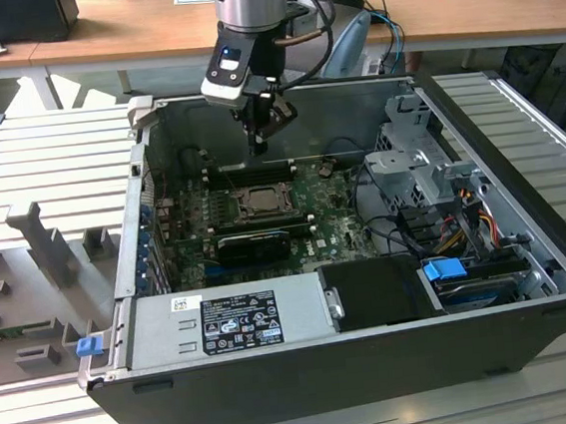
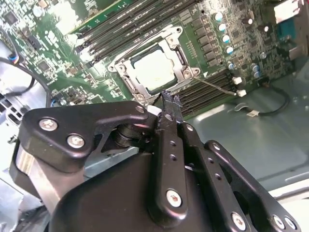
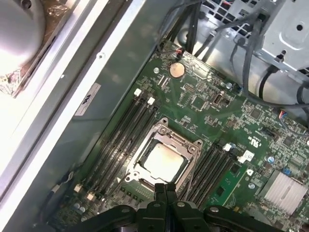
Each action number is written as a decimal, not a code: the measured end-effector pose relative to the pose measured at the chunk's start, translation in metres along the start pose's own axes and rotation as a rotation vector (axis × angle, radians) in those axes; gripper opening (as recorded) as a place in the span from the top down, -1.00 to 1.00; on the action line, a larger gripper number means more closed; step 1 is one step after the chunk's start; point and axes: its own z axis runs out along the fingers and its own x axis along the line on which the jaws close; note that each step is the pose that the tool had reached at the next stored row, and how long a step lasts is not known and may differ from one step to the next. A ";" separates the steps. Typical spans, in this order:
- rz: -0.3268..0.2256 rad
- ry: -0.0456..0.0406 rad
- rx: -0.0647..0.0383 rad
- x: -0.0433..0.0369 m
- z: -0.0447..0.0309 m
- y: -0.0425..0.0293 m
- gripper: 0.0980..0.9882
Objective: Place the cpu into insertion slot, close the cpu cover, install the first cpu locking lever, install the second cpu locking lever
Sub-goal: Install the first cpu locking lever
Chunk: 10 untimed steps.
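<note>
One cpu [image 3: 163, 162] sits in insertion slot [image 3: 136, 167], approx. below pinched-closed gripper [image 3: 165, 188].

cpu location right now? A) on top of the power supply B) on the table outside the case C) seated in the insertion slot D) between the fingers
C: the cpu lies flat in the insertion slot, and the gripper over it has shut, empty fingers.

An open black computer case [image 1: 309, 380] lies on a ribbed grey surface [image 1: 47, 154], with a grey power supply [image 1: 229, 322] (white-labelled) along its near wall. A coin cell [image 3: 177, 70], probably a battery, sits on the green board [image 3: 203, 118].
</note>
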 end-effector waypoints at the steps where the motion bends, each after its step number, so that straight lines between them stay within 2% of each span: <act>1: -0.013 0.0001 0.000 0.0000 0.0000 0.0000 0.98; 3: -0.070 0.0006 0.001 0.0000 0.0000 0.0000 0.98; 10: -0.175 0.0015 0.002 0.0000 0.0000 0.0000 0.98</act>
